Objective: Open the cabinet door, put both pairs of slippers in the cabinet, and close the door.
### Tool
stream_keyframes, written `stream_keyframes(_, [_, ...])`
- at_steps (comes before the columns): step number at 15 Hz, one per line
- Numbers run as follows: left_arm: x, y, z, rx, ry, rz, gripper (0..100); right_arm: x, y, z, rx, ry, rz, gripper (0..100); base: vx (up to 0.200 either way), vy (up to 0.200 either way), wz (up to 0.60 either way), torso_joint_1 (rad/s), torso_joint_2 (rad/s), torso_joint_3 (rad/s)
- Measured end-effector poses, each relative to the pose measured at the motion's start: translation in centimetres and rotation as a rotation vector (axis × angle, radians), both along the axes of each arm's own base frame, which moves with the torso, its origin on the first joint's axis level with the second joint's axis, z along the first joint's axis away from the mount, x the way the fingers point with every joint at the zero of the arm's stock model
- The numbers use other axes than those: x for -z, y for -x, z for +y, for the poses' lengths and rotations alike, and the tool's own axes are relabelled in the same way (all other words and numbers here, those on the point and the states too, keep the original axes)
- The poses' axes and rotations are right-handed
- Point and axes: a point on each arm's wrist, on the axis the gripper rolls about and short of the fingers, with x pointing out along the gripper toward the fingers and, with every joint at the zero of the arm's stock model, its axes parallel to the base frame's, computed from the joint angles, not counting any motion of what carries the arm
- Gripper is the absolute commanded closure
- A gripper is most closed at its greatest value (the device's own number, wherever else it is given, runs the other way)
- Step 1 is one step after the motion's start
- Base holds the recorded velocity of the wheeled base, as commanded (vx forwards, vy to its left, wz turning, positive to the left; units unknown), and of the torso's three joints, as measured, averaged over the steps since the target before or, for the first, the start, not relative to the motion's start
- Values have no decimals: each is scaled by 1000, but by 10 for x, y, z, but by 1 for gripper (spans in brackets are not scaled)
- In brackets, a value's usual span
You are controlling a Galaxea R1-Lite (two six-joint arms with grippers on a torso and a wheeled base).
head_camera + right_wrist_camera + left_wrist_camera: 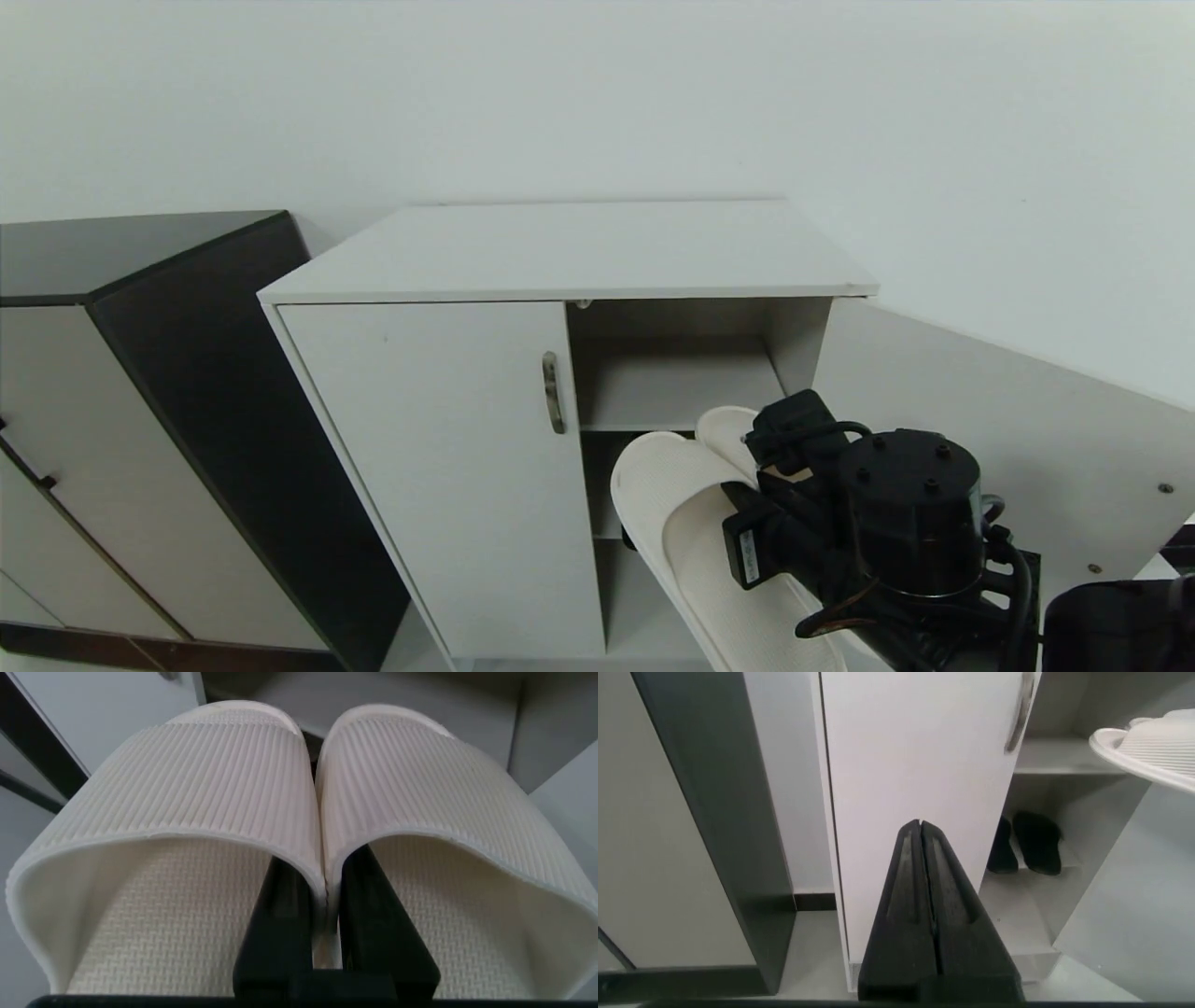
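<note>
My right gripper (320, 882) is clamped on the inner edges of the white slippers (686, 523). It holds the pair side by side just in front of the cabinet (579, 252), at its open right half, toes toward the shelves. The right door (990, 420) is swung wide and the left door (439, 467) is shut. The dark slippers (1025, 843) lie on a lower shelf inside the cabinet. My left gripper (922, 829) is pressed together with nothing in it, low in front of the cabinet's left door.

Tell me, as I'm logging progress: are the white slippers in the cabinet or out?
Out. The right claw holds the white slippers in front of the open cabinet, toes toward its opening.
</note>
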Motion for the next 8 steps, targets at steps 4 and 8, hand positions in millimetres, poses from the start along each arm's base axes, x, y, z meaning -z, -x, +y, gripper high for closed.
stream_keyframes(4, [0,0,0,-1,0,0,100,1,0,0,-1,2,2,100,0,0,0,-122,466,342])
stream_keyframes(8, [0,0,0,-1,0,0,100,1,0,0,-1,2,3,100,0,0,0,-71,453,371])
